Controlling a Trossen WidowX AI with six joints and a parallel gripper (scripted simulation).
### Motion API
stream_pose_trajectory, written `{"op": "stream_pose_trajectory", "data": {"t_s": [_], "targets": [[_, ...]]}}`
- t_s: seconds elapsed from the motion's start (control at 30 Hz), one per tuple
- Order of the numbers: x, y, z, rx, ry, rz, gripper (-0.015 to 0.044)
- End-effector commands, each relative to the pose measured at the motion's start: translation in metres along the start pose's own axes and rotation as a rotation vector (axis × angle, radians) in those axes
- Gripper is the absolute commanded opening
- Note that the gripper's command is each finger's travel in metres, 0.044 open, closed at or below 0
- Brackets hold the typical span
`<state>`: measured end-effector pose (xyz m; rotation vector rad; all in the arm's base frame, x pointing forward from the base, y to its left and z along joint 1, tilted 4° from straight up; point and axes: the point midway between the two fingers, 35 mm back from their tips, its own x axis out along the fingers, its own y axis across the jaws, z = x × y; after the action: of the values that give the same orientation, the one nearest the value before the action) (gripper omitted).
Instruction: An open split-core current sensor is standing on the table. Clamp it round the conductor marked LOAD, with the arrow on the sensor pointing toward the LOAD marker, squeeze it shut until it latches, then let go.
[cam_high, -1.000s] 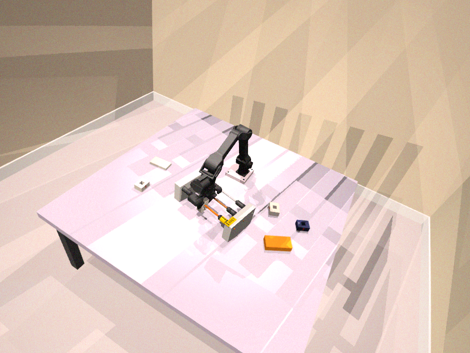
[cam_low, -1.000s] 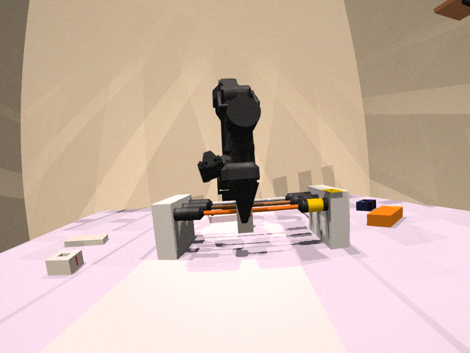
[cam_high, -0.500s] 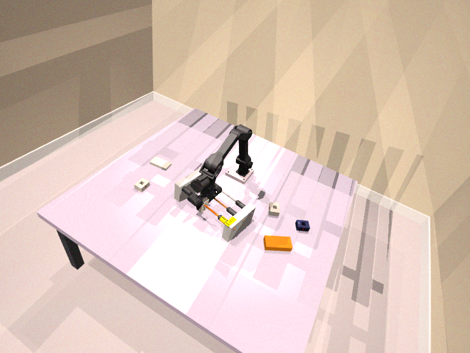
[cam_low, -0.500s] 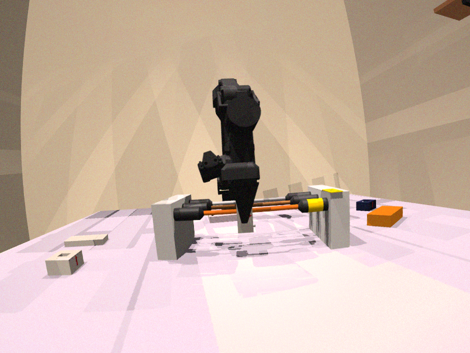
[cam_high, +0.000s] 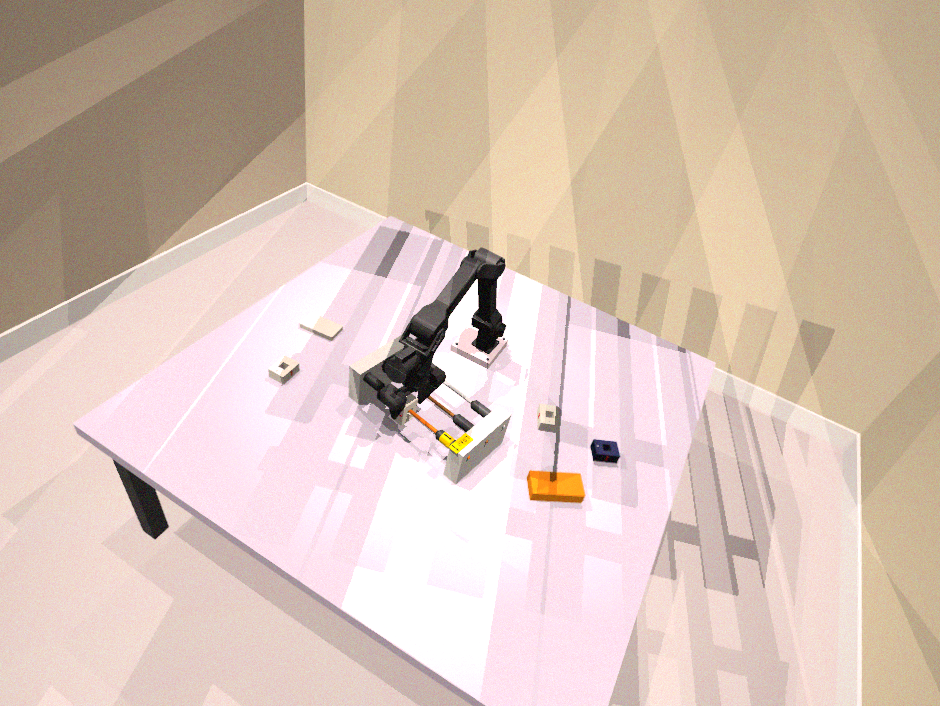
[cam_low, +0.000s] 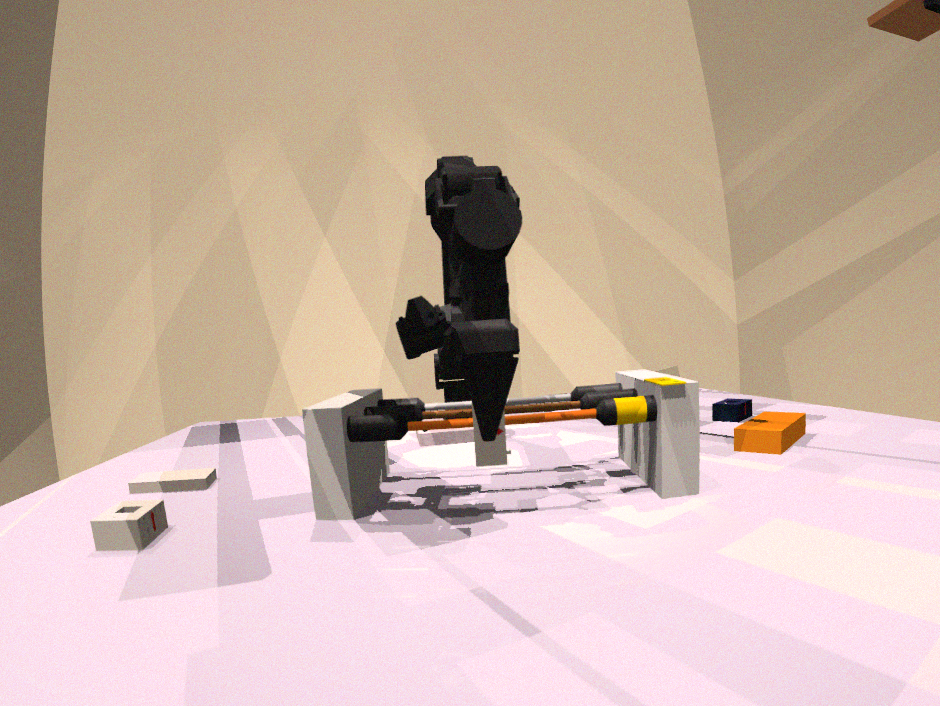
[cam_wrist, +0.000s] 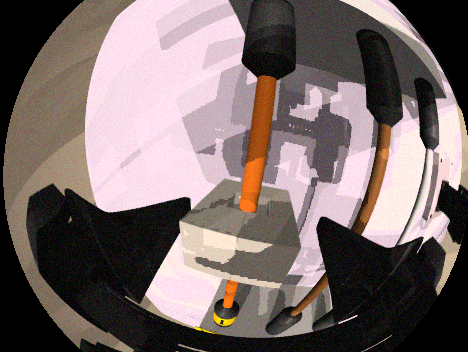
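The grey current sensor (cam_low: 492, 454) (cam_wrist: 237, 250) sits round the front orange conductor (cam_high: 424, 421) (cam_low: 547, 417) (cam_wrist: 262, 115), which passes through its opening. It looks closed in the wrist view, but I cannot make out the latch. A small red mark shows on its side in the exterior view; its direction is not readable. This conductor has a yellow band near the end block with the yellow marker (cam_high: 461, 443) (cam_low: 664, 381), whose text I cannot read. My gripper (cam_high: 410, 405) (cam_low: 491, 436) (cam_wrist: 257, 215) is wide open, one finger on each side of the sensor, with gaps between.
Two more conductors (cam_wrist: 375, 185) (cam_wrist: 419, 195) run behind, between the end blocks (cam_low: 330, 463) (cam_low: 676, 448). A grey block with a hole (cam_high: 275, 372) and a flat plate (cam_high: 326, 328) lie left; another grey block (cam_high: 547, 426), a navy block (cam_high: 598, 449) and an orange block (cam_high: 566, 487) lie right.
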<state>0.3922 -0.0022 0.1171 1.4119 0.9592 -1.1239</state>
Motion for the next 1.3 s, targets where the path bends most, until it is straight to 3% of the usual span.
{"op": "stream_pose_trajectory", "data": {"t_s": [0.0, 0.13, 1.27], "targets": [[-0.05, 0.001, -0.002, 0.002, -0.001, 0.071, 0.044], [-0.09, -0.007, -0.002, 0.002, -0.002, 0.115, 0.044], [-0.09, -0.007, -0.002, 0.002, -0.002, 0.115, 0.044]]}}
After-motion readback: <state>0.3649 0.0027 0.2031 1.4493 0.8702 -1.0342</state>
